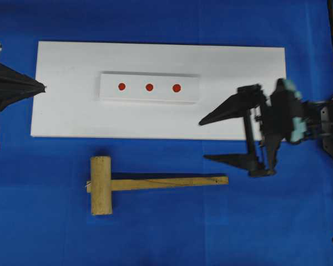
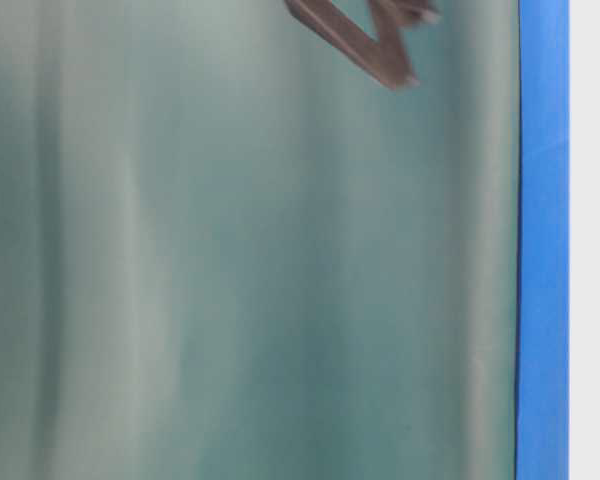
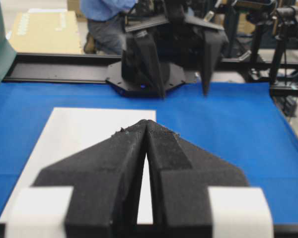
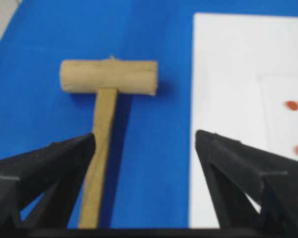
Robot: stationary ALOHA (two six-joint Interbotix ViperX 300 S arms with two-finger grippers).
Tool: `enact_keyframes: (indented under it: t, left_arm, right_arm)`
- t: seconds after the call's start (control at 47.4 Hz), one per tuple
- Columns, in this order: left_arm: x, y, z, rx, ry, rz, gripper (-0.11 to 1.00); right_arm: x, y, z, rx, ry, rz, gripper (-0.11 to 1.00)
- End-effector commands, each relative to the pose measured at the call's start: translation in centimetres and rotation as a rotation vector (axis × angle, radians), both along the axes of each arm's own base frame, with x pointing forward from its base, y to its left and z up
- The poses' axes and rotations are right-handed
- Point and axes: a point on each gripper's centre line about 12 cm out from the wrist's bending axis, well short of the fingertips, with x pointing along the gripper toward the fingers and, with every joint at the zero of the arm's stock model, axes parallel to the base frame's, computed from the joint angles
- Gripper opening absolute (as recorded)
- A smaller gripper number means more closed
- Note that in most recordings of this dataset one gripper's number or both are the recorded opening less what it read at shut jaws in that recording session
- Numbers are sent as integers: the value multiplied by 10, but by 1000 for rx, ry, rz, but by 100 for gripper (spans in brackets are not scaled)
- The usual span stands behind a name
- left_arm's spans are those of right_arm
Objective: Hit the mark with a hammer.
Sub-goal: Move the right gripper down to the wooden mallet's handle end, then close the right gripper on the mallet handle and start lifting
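Right pincer (image 1: 211,138) spread wide beside hammer (image 1: 150,184)

Count of what sat on my table

I counted one hammer (image 1: 108,185), one head and one handle. One white board (image 1: 61,100) lay on one blue cloth (image 1: 44,221), with one raised white block (image 1: 149,98) on top of it. That block carried three red marks (image 1: 149,87) in a single row. I had two grippers in view: my left gripper (image 1: 43,87) and my right gripper (image 1: 206,139), two fingers each.
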Motion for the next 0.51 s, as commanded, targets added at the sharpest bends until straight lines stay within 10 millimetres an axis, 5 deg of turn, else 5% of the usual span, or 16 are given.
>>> enact_keyframes:
  t: [0.0,0.485]
  left_arm:
    - [2,0,7,-3,-17,2,0]
    - [1,0,3,0,8,1,0]
  right_arm:
    - [21,8,-2,14,-11,2,91]
    - [93,44,-69,15,130,28,91]
